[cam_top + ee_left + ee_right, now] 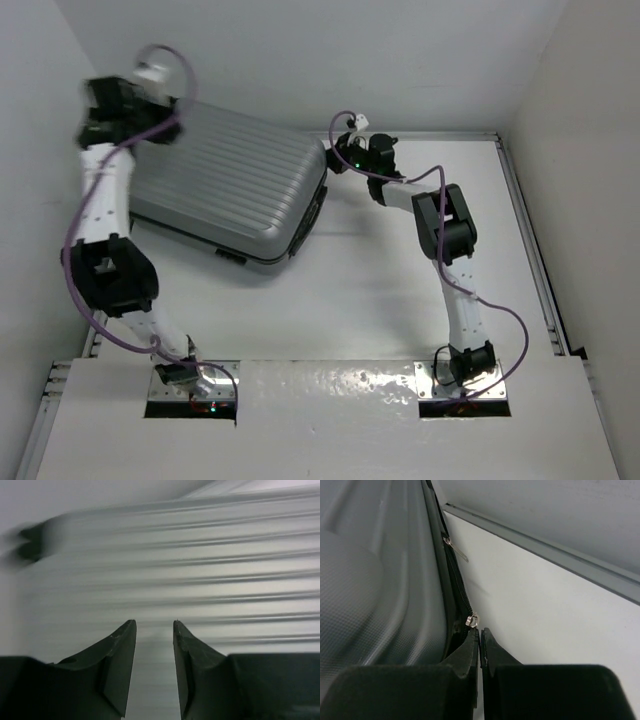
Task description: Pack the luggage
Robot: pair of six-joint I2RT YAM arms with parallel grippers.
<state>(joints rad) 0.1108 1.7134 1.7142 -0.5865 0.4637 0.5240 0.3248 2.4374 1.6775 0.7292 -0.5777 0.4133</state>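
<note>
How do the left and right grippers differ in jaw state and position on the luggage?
The left gripper has its jaws apart, nothing between them; the right gripper is shut. The left is over the ribbed shell of the luggage near its far left corner; the right is at the side seam, tips by a zipper pull, though I cannot tell if it pinches it. Both are close to the luggage.

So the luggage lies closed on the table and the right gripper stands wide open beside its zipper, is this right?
Not quite. The right gripper is shut, not wide open: the right wrist view shows its fingertips pressed together. The rest holds: the luggage lies closed on the table, and the gripper is beside its zipper.
</note>
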